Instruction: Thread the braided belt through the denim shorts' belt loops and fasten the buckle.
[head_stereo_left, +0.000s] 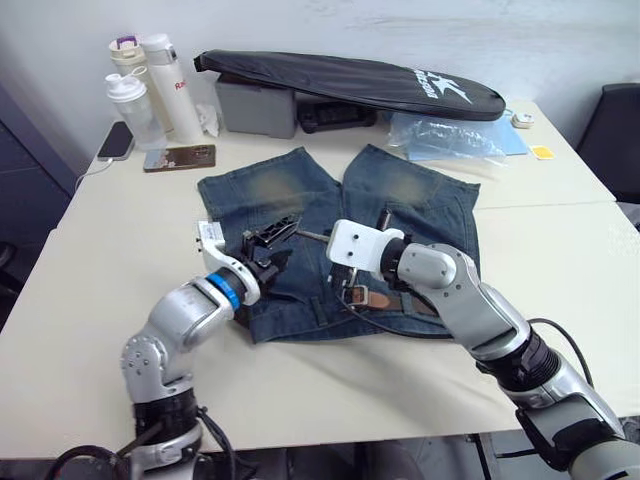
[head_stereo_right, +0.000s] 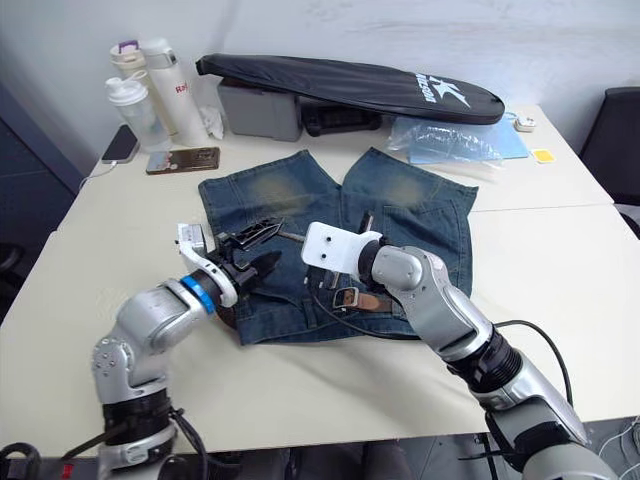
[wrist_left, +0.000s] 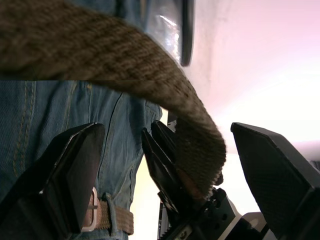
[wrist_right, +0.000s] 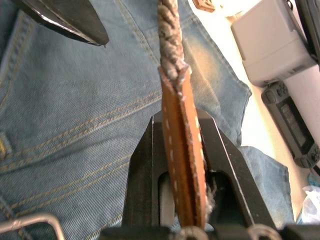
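The denim shorts (head_stereo_left: 335, 245) lie flat mid-frame on the tabletop (head_stereo_left: 100, 300). The right gripper (wrist_right: 182, 165) pinches the braided belt (wrist_left: 150, 85) tip's leather tab, seemingly offering it to the left gripper's (wrist_left: 160, 165) wide fingers; the buckle (head_stereo_left: 352, 296) rests at the waistband

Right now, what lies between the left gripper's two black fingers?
In the left wrist view, the left gripper stands open, and the dark-brown braided belt's tan leather tip, held by the right gripper, hangs between them.

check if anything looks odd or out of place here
Nothing looks damaged or spilled. The braided belt is not fastened: its leather tip sits pinched in the right gripper, apart from the buckle on the denim shorts.
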